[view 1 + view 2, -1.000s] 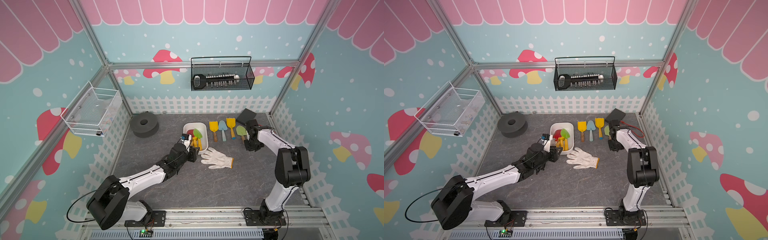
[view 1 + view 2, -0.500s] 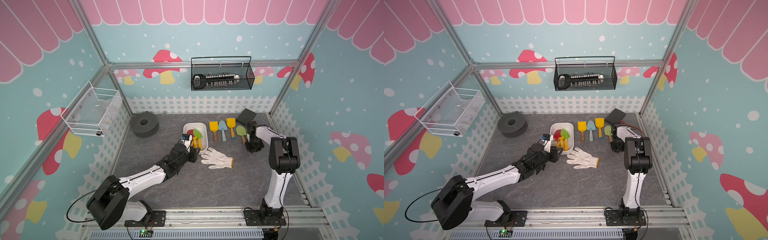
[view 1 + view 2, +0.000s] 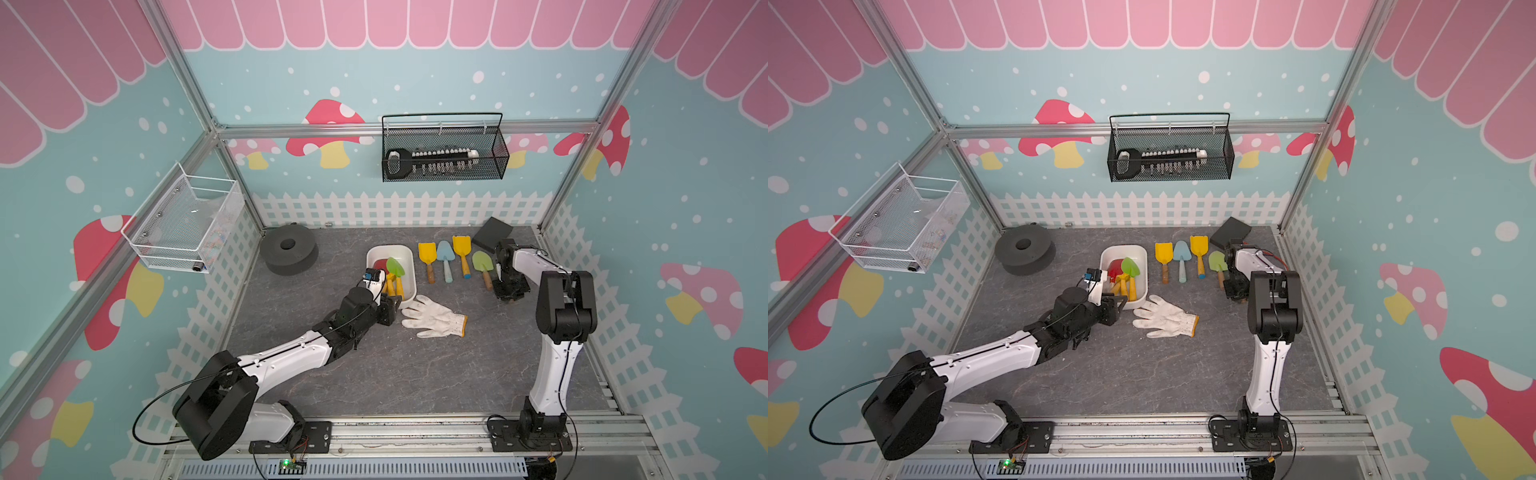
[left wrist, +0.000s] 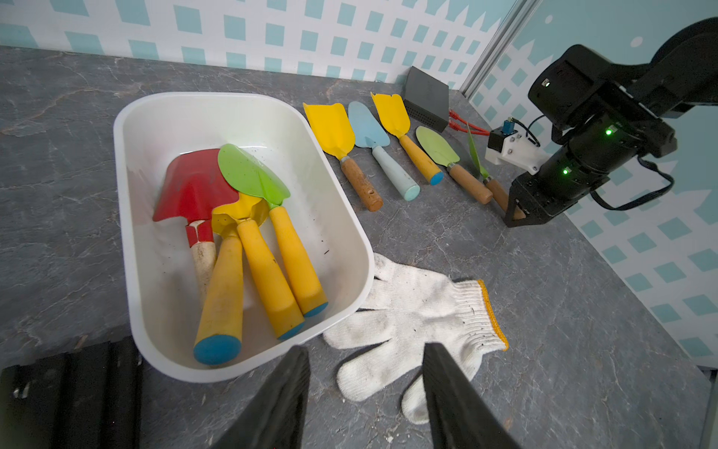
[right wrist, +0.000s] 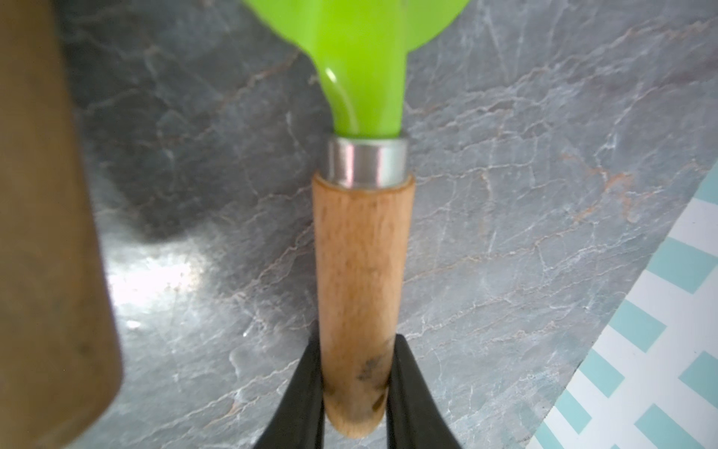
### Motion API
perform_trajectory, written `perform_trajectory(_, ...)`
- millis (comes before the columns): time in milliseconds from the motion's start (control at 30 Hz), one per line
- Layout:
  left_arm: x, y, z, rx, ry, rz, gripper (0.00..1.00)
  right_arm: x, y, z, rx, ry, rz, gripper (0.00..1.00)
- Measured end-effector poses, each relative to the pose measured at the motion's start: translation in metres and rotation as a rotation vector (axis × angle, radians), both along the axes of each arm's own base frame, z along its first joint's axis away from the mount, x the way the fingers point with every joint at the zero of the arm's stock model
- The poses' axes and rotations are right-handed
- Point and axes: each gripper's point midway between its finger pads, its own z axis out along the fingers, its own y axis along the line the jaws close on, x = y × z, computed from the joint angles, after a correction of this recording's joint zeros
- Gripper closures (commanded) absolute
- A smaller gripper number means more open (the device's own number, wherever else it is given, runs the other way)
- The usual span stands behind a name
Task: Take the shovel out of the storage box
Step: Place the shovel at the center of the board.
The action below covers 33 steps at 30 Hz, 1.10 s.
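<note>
The white storage box (image 3: 390,248) (image 3: 1123,247) (image 4: 241,116) sits mid-table. It holds a red shovel (image 4: 194,186), a green shovel (image 4: 252,175) and yellow-handled ones. My left gripper (image 3: 392,309) (image 3: 1121,305) (image 4: 365,350) stands open and empty just outside the box's near corner, above the glove's fingers. My right gripper (image 3: 503,291) (image 4: 513,212) (image 5: 355,388) is shut on the wooden handle of a green shovel (image 5: 363,252) (image 4: 495,190). That shovel is low over the table, at the right end of the row.
Right of the box lie a yellow (image 3: 427,253), a blue (image 3: 444,251), a yellow (image 3: 461,245) and a green shovel (image 3: 481,262). A white glove (image 3: 434,320) lies in front. A grey foam ring (image 3: 289,253), a black box (image 3: 492,230) and wall baskets (image 3: 442,153) (image 3: 183,224) stand behind.
The right arm's elbow has swung inward and stands more upright, while its gripper stays at the green shovel's handle. The left arm has not moved.
</note>
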Motion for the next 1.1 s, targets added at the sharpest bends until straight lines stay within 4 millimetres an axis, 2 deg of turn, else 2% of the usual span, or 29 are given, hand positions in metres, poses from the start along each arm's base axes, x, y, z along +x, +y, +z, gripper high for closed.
perform_trajectory(67,0.000,0.000,0.000,0.000,0.000,0.000,0.49,0.001,0.000,0.000,0.000,0.000,0.000,0.76)
perform_trajectory(367,-0.001,-0.001,0.000,0.000,-0.001,-0.002,0.49,0.002,0.000,0.001,0.001,-0.003,-0.005,0.68)
perform_trajectory(533,-0.001,-0.002,0.000,0.000,-0.001,-0.006,0.49,0.006,0.000,0.003,-0.001,-0.017,-0.012,0.61)
perform_trajectory(767,-0.002,-0.002,0.002,-0.001,-0.006,-0.008,0.49,0.007,0.000,0.009,-0.001,-0.050,-0.026,0.57)
perform_trajectory(867,-0.002,-0.002,0.003,-0.001,-0.007,-0.008,0.49,0.002,0.000,0.021,0.001,-0.091,-0.034,0.54)
perform_trajectory(967,-0.002,-0.002,0.002,0.001,-0.006,-0.008,0.49,-0.007,0.003,0.045,0.003,-0.167,-0.042,0.53)
perform_trajectory(1100,-0.003,-0.001,0.002,0.009,-0.009,-0.003,0.48,-0.020,0.023,0.083,0.017,-0.301,-0.021,0.51)
